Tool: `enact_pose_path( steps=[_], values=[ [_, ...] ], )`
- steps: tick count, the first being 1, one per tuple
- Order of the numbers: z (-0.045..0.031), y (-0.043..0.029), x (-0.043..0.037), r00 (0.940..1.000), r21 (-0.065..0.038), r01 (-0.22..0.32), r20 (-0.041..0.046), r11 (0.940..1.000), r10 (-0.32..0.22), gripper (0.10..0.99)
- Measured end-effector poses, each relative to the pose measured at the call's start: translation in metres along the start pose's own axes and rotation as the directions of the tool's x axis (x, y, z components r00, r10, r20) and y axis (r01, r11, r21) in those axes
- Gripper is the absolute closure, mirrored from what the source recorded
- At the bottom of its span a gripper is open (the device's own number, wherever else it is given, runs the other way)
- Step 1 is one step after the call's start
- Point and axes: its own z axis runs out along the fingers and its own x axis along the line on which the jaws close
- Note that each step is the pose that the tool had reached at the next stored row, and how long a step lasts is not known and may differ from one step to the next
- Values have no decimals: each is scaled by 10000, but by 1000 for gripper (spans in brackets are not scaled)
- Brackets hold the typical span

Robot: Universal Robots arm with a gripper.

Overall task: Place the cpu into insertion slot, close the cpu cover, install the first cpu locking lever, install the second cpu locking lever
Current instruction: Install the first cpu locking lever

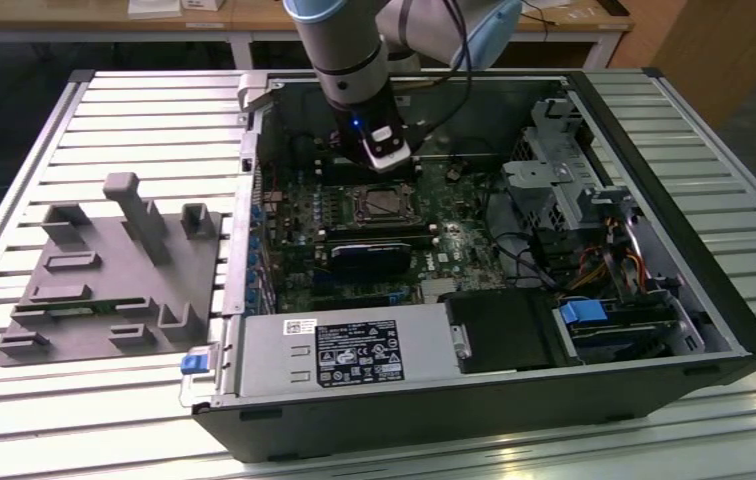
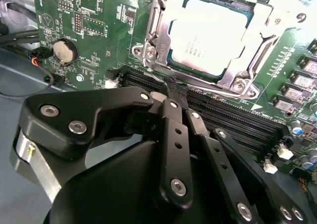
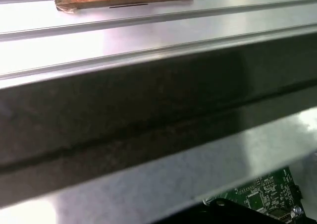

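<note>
The cpu (image 2: 210, 33), a flat silver-grey square, lies in the insertion slot (image 1: 381, 203) on the green motherboard. The cpu cover (image 2: 225, 78), a silver frame, lies flat around the chip with the chip's top showing through its window. A thin metal lever rod (image 2: 210, 89) runs along the slot's edge beside the memory slots. My gripper (image 2: 174, 91) is shut, its black fingertips pressed together with nothing between them, right at that edge of the slot. In the exterior view my gripper (image 1: 389, 165) hangs inside the case just behind the slot.
Long black memory slots (image 2: 228, 122) and a black card with a fan (image 1: 365, 258) lie close to the slot. A coin battery (image 2: 64, 50) sits on the board. A drive cage (image 1: 578, 180) and cables fill the exterior view's right. A grey fixture (image 1: 111, 270) stands outside the case.
</note>
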Motion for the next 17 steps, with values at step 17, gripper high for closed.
enact_pose_path(
  steps=[17],
  values=[
    [33, -36, 0, 9997, 52, -220, 49, 9997, 220, 984]
  ],
)
